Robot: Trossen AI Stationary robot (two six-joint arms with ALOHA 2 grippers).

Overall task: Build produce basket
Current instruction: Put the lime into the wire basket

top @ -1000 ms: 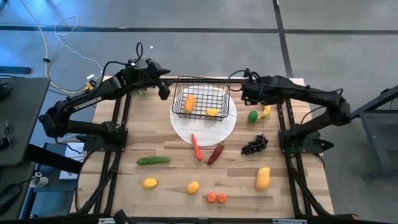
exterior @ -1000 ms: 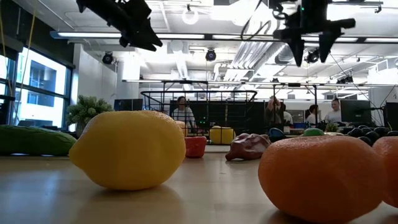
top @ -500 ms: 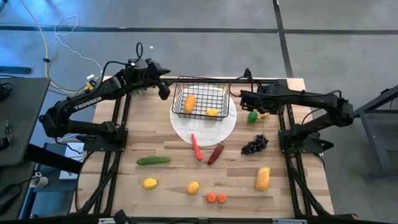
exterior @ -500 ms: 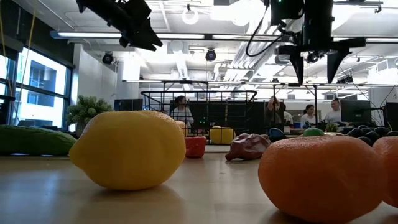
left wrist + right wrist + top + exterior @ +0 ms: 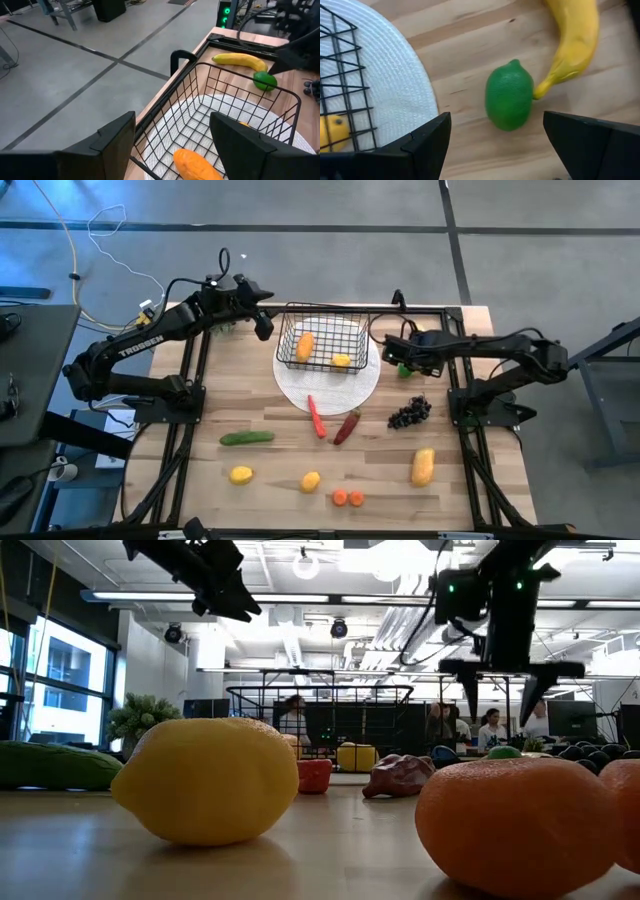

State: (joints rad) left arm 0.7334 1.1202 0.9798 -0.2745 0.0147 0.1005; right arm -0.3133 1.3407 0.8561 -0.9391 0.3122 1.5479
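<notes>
Banana (image 5: 575, 37) cut off; lime (image 5: 404, 367) perhaps half-hidden

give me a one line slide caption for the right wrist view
Right gripper with open jaws above a green lime touching a banana, beside the white plate and basket.

**Both arms reach inward, fingers apart**

The left arm stretches from the table's left edge toward the far middle; its left gripper (image 5: 262, 320) hangs raised, its fingers (image 5: 110, 142) parted and empty; the right arm reaches in from the right side, wrist bent downward; its right gripper (image 5: 503, 690) points straight down, low above the tabletop, fingers (image 5: 427, 140) spread wide with nothing between them.
</notes>
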